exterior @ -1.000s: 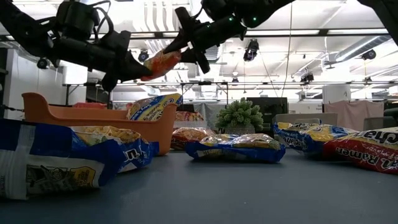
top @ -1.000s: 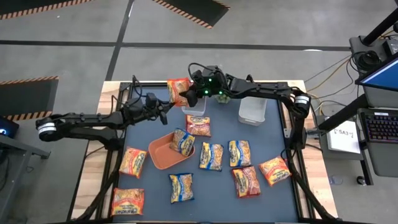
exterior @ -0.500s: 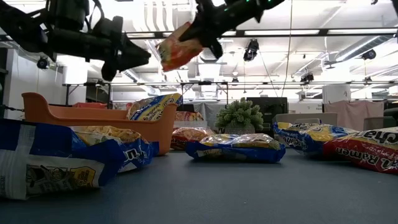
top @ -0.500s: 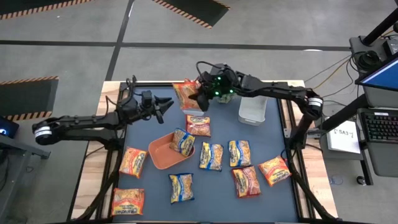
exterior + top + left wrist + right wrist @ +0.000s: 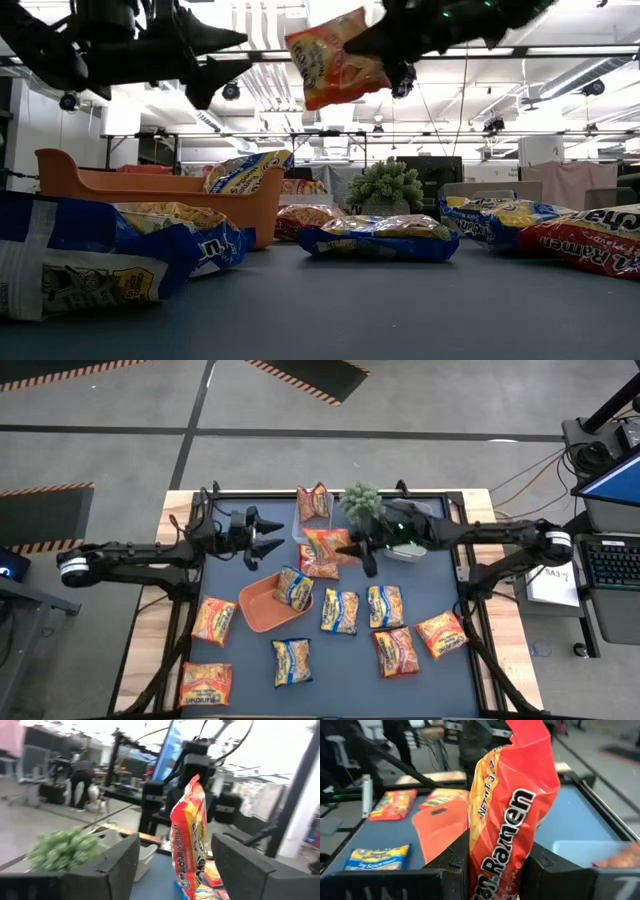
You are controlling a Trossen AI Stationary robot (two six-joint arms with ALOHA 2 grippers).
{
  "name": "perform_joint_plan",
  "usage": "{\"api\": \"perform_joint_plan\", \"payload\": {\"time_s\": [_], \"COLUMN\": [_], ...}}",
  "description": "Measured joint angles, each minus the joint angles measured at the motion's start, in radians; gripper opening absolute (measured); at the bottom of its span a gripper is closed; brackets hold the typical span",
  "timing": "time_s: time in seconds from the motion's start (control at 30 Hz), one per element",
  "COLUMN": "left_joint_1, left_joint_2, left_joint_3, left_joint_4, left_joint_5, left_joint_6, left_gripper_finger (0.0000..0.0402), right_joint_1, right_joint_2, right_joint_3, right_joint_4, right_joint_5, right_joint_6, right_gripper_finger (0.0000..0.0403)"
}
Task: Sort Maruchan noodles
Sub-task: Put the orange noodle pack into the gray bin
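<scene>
My right gripper (image 5: 352, 548) is shut on a red-orange noodle packet (image 5: 326, 543), held high above the mat's far middle (image 5: 335, 55). My left gripper (image 5: 272, 540) stands open a little to the packet's left, pointing at it, with nothing between its fingers. Another red-orange packet (image 5: 313, 503) stands on edge in a clear tub (image 5: 303, 527) at the far side. Several more packets, red-orange, orange and yellow with blue, lie flat on the blue mat (image 5: 440, 590). One yellow-blue packet (image 5: 293, 587) leans on the orange tray's rim. My right gripper pinches the packet between its two fingers, one on each flat face, at the end (image 5: 492, 865) nearest the wrist. The fingers (image 5: 452, 867) come about level from the table's right. The packet is lifted clear and stands on edge, its free sealed end (image 5: 530, 740) pointing away from the gripper.
An orange tray (image 5: 257, 610) sits left of the mat's middle. A second clear tub (image 5: 408, 545) lies under my right arm. A green plant (image 5: 362, 500) stands at the far edge. Packets cover the mat's near half.
My left gripper has opened, let go of the red-orange packet and tipped upward. My right gripper, holding that packet, has carried it away from the left gripper toward the table's right and near side, rolling so that the packet turned.
</scene>
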Motion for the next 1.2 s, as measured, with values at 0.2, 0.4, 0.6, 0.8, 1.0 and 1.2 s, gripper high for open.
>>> {"api": "perform_joint_plan", "payload": {"time_s": [0.2, 0.4, 0.6, 0.8, 1.0, 1.2], "left_joint_1": [-0.049, -0.081, -0.090, -0.093, -0.094, -0.100], "left_joint_2": [0.141, 0.312, 0.475, 0.600, 0.675, 0.735], "left_joint_3": [0.000, 0.000, 0.010, 0.108, 0.190, 0.255], "left_joint_4": [0.201, 0.419, 0.656, 0.679, 0.679, 0.679], "left_joint_5": [0.079, 0.082, 0.082, 0.124, 0.150, 0.194], "left_joint_6": [0.029, 0.027, -0.024, -0.053, -0.070, -0.092], "left_gripper_finger": [0.0265, 0.0264, 0.0256, 0.0248, 0.0239, 0.0235], "right_joint_1": [0.043, 0.053, 0.054, 0.054, 0.055, 0.054], "right_joint_2": [-0.046, -0.043, -0.043, -0.043, -0.042, -0.042], "right_joint_3": [-0.164, -0.195, -0.195, -0.186, -0.186, -0.186], "right_joint_4": [0.277, 0.339, 0.349, 0.349, 0.348, 0.341], "right_joint_5": [0.011, 0.011, 0.011, 0.011, 0.011, 0.011], "right_joint_6": [-0.037, -0.073, -0.095, -0.104, -0.111, -0.113], "right_gripper_finger": [0.0093, 0.0093, 0.0093, 0.0093, 0.0093, 0.0093]}}
